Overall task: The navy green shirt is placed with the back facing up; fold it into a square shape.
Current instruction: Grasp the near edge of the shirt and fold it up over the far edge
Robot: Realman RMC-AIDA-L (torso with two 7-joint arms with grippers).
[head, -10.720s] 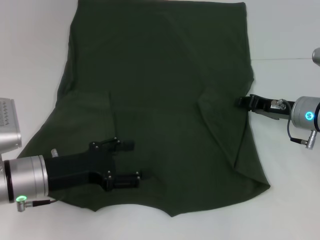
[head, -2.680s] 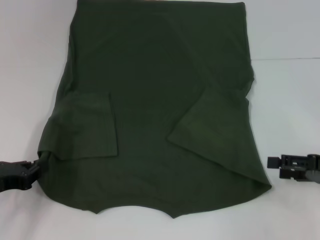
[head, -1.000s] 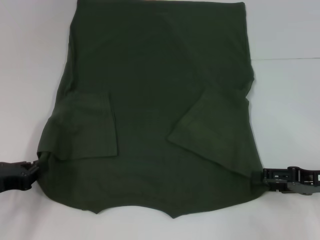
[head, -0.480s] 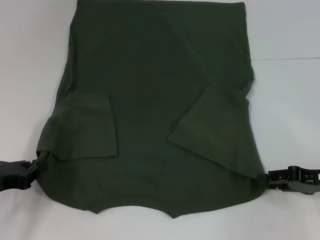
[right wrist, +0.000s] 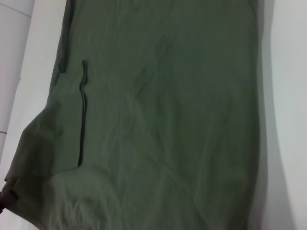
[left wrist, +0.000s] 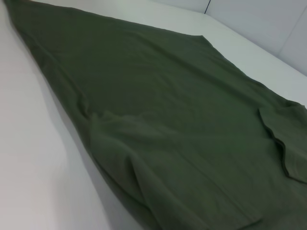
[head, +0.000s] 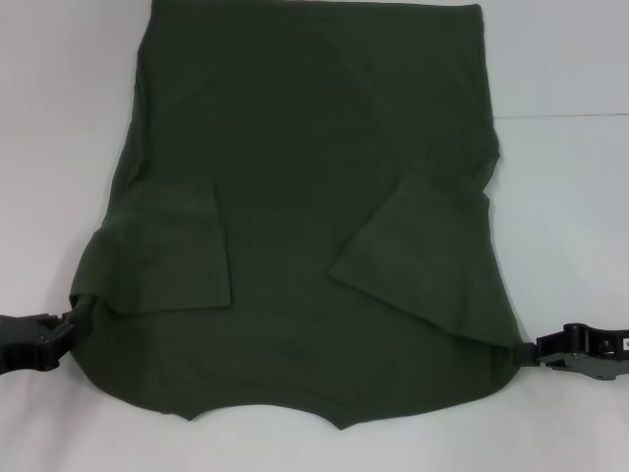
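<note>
The navy green shirt [head: 305, 197] lies flat on the white table, plain side up, with both sleeves folded inward onto the body. My left gripper [head: 61, 329] is at the shirt's near left edge, shut on a bunched bit of the fabric. My right gripper [head: 536, 352] is at the shirt's near right corner, closing on the fabric tip. The shirt fills the left wrist view [left wrist: 168, 120] and the right wrist view [right wrist: 158, 120]; neither shows that arm's own fingers.
The white table [head: 570, 197] shows bare on both sides of the shirt and along the near edge. A thin seam line [head: 560, 115] crosses the table on the right.
Over the last second my right gripper slid outward to the right, leaving the shirt's near right corner in place. The left gripper stayed put at the left edge.
</note>
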